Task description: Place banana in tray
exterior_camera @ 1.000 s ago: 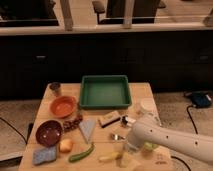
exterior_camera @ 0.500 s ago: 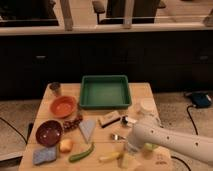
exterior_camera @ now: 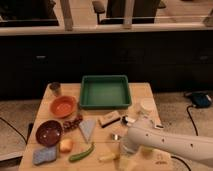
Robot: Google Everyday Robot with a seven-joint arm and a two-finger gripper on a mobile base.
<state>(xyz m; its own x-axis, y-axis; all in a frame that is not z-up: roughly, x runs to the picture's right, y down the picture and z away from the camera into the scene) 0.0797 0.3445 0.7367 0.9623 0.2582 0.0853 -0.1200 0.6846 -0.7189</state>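
Observation:
The green tray (exterior_camera: 105, 92) stands at the back middle of the wooden table (exterior_camera: 140, 90), and nothing shows inside it. The small pale-yellow banana (exterior_camera: 107, 157) lies near the table's front edge, well in front of the tray. My white arm (exterior_camera: 170, 145) reaches in from the lower right. My gripper (exterior_camera: 121, 148) is low over the table just right of the banana and close to it. Whether it touches the banana I cannot tell.
An orange bowl (exterior_camera: 63, 106), dark bowl (exterior_camera: 48, 132), apple (exterior_camera: 65, 145), green vegetable (exterior_camera: 82, 153), blue sponge (exterior_camera: 44, 155) and grey wedge (exterior_camera: 87, 129) crowd the left. A brown bar (exterior_camera: 109, 119), white lid (exterior_camera: 147, 106) and metal cup (exterior_camera: 55, 88) also stand on the table.

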